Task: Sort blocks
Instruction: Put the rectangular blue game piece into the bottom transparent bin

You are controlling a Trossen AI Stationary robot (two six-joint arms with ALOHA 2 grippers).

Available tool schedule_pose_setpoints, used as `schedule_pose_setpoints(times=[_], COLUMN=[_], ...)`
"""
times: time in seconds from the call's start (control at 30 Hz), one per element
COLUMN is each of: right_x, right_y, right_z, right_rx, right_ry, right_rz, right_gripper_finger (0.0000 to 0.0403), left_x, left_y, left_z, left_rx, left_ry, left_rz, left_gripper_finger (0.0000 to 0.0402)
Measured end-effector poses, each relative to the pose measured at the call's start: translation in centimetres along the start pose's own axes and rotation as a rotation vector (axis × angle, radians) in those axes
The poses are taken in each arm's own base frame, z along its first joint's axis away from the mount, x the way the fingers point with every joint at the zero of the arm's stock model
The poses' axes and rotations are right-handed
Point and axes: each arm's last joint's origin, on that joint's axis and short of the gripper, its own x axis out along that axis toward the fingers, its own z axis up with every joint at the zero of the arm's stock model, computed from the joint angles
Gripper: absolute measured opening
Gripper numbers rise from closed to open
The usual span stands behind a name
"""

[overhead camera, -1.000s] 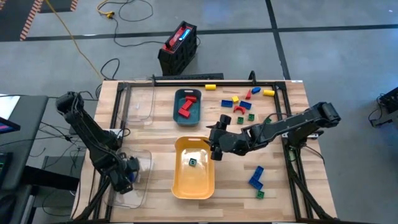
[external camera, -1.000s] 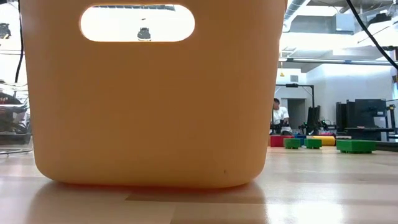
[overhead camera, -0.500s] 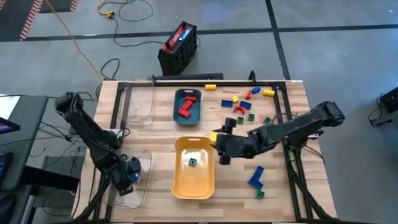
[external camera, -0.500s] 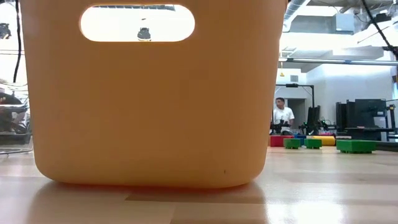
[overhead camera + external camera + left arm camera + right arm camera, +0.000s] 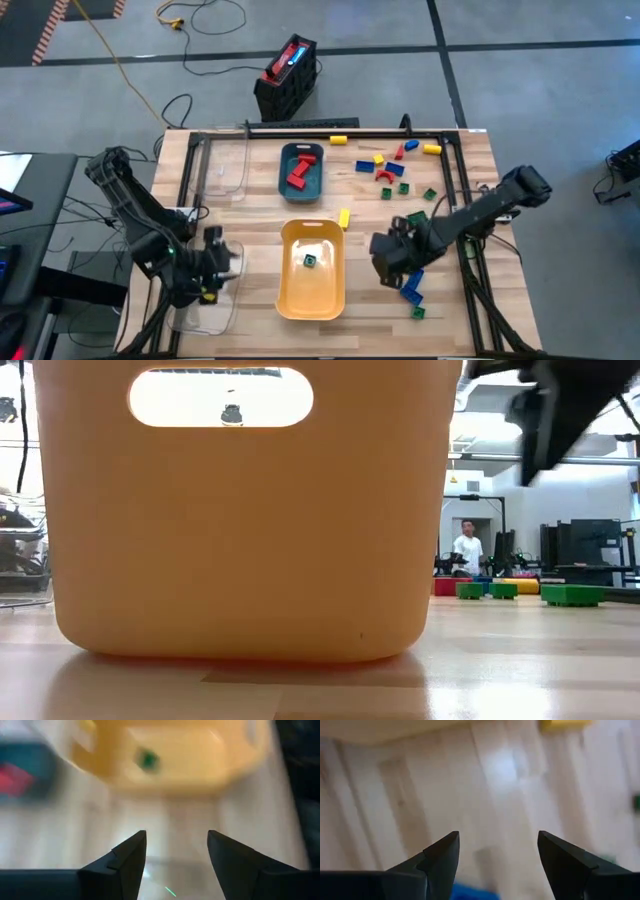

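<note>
1. Nearest the front edge, a green block (image 5: 419,312) is lying on the bare wood, just beside a blue block (image 5: 411,287) set at an angle.
2. The right gripper (image 5: 385,268) is hovering over the table between the yellow tray (image 5: 285,290) and that blue block. Its fingers (image 5: 437,857) are standing apart with nothing between them.
3. The left gripper (image 5: 216,268) is sitting at the left front, above a clear tray (image 5: 198,312). Its fingers (image 5: 131,856) are standing apart and holding nothing, pointing toward the yellow tray.
4. The yellow tray is occupying the front centre and is filling most of the low view. One small green block (image 5: 310,261) is resting inside it.
5. A yellow block (image 5: 344,217) is lying on the wood just beyond the tray's far right corner.
6. At mid-table, the teal tray (image 5: 285,178) is holding red blocks (image 5: 300,172).
7. A second clear tray (image 5: 222,168) is sitting to its left.
8. Toward the far right, loose blocks are lying scattered: a red arched block (image 5: 384,176), green blocks (image 5: 394,189), a blue block (image 5: 364,166), and yellow blocks (image 5: 432,149) near the back rail.
9. Beyond the table, a red-and-black box (image 5: 286,72) is standing on the floor.
10. In the room behind, a person (image 5: 466,548) is standing far off.
</note>
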Motion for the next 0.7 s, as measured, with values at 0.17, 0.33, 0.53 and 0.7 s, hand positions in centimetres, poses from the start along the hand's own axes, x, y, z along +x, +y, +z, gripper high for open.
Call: schedule_pose_setpoints(times=[0.17,0.33,0.53,0.7], right_x=[-0.1,-0.2,-0.2,0.8], right_y=[1.0,0.7,0.1,0.8], right_z=[-1.9,-3.6,-3.7,-4.7], right_rx=[0.175,0.307,0.555,0.654], right_ry=[0.083,0.232,0.264,0.24], right_rz=[-0.054,-0.157,-0.22,-0.213], right_gripper_finger=[0.0276,0.0276,0.0276,0.0276], left_x=[0.2,0.9,1.5,1.9], left_y=[0.8,1.7,2.6,2.8], left_z=[0.7,1.3,1.8,1.7], left_rx=[0.086,0.095,0.021,0.084], left_ry=[-0.127,-0.123,-0.118,-0.131], left_rz=[0.178,0.241,0.28,0.336], left_gripper_finger=[0.0203,0.0203,0.0203,0.0203])
